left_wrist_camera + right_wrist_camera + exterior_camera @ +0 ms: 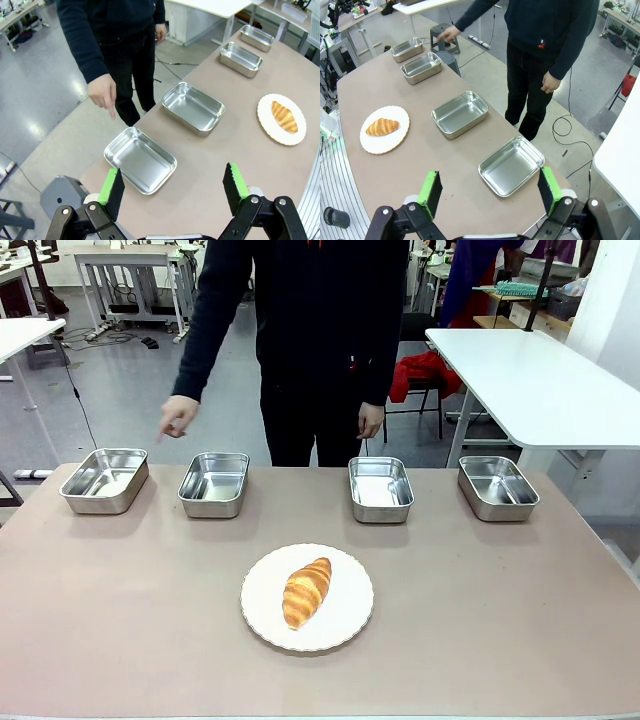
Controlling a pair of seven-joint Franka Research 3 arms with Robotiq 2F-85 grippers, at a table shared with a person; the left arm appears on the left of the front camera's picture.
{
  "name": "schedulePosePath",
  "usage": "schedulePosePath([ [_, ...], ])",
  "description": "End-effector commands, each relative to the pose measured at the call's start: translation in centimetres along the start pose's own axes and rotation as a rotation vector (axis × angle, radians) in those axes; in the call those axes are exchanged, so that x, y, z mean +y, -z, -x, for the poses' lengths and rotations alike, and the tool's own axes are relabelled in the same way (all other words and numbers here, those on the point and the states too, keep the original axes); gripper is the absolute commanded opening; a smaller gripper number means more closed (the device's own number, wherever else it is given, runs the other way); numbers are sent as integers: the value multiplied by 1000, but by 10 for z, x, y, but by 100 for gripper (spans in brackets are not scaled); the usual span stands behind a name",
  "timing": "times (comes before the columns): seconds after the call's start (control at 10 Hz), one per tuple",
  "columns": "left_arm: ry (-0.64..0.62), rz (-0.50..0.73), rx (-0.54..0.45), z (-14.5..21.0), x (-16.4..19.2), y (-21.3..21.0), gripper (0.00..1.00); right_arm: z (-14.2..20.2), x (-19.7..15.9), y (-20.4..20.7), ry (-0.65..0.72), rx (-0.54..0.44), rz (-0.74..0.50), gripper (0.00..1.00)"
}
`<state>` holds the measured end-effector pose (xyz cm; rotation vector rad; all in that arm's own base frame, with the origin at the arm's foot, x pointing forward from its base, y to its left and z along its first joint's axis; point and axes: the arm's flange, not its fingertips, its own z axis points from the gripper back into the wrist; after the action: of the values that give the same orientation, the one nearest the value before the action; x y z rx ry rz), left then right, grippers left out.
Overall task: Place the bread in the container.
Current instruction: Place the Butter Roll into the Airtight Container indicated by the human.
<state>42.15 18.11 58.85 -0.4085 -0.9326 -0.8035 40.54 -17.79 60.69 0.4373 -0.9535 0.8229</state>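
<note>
On the white plate [345,625], the bread [307,592] looks light, flaky and easily crushed; a gentle pinch across its thick middle seems best. Both the left gripper [172,175] and the right gripper [488,176] have their jaws spread and empty.

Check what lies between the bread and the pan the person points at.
Nothing but the plate rim and bare table between bread and pan; the front view shows it.
</note>
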Motion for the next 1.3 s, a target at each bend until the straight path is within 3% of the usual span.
schedulePosePath([
  [0.0,14,0,-8,0,-1,-1,100,-2,2,0,-8,-13,1,100],
  [1.2,14,0,-8,0,-1,-1,100,-2,2,0,-8,-13,1,100],
])
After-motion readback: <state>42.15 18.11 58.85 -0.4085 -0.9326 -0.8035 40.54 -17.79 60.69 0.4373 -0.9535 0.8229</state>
